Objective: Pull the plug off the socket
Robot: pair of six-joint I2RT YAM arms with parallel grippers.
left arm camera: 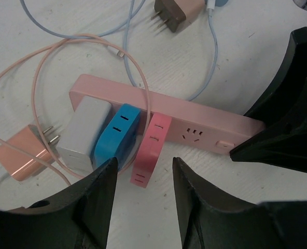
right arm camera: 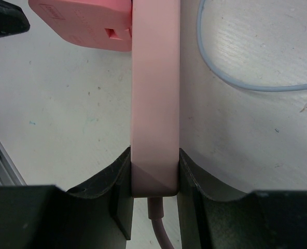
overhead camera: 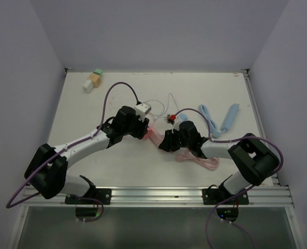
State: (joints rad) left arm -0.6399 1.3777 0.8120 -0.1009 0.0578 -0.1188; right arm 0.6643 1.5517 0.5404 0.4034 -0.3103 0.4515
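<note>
— So, where is the pink plug (left arm camera: 152,148)?
— Seated in the strip (left arm camera: 205,116), with its free end lying between the tips of the left gripper (left arm camera: 144,163). The fingers (left arm camera: 99,197) stand apart, one on each side, with a gap showing between each and the plug.
— And next to it?
— On that gripper's left a blue plug (left arm camera: 118,132) sits just beside it, then a white plug (left arm camera: 85,135). A thin pink cable (left arm camera: 37,88) crosses the strip between the blue and pink ones.
— What about the right gripper (right arm camera: 154,155)?
— It is pinching the strip's end, with a finger pressed against each long side. The strip runs straight ahead of it over the table (right arm camera: 65,114), and its cord (right arm camera: 158,228) exits back toward the wrist.
</note>
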